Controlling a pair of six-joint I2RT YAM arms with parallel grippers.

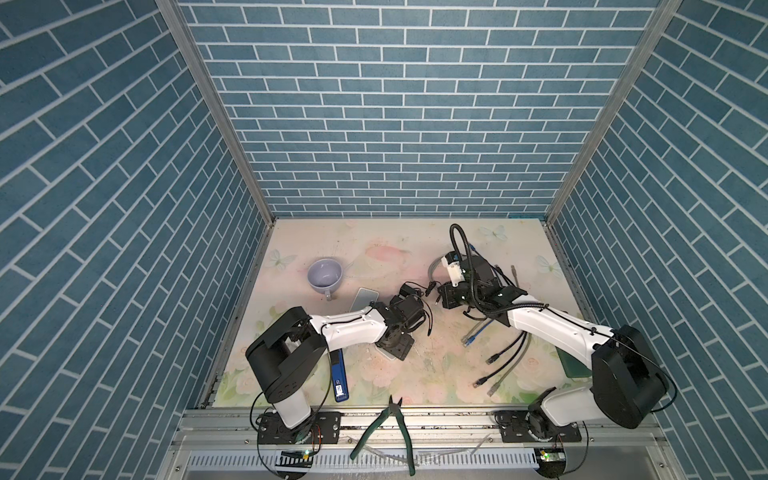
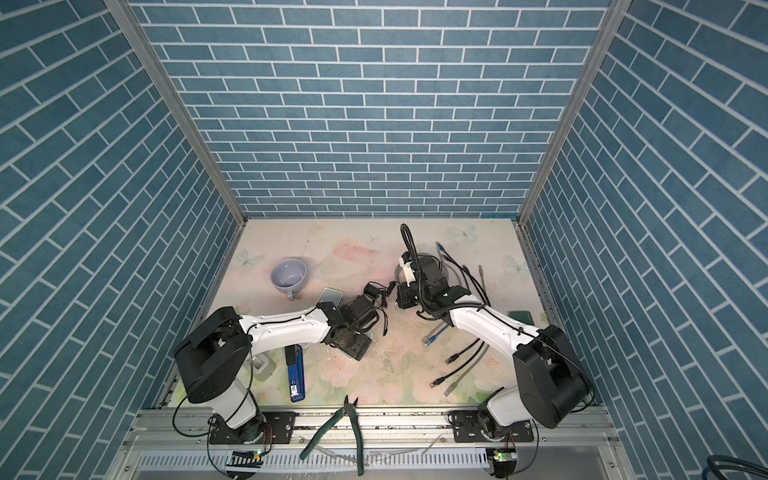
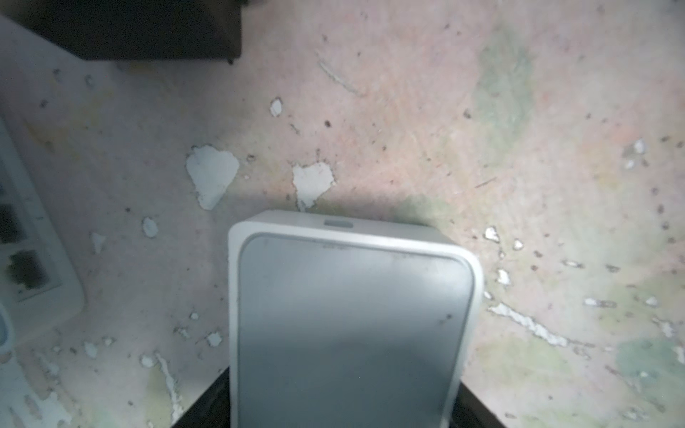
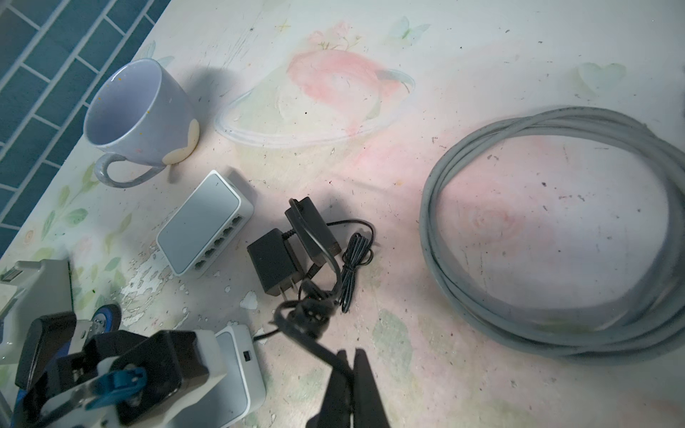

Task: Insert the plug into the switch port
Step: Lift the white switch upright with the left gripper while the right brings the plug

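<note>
Floral bench [image 1: 374,257]: my right gripper [image 4: 350,357] pinches the black cord [image 4: 309,342]; left gripper [image 3: 341,411] flanks the switch [image 3: 348,296], clamping unclear; insertion apparently pending.

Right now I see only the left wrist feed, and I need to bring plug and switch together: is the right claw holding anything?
Observer: Yes. The right claw is shut on a black cable.
Operator: Where does that cable lead?
Observer: Into a tangle beside two black adapters.
Operator: Anything near the second switch at my feed's edge?
Observer: A mug stands near that switch, on the side away from its ports.
</note>
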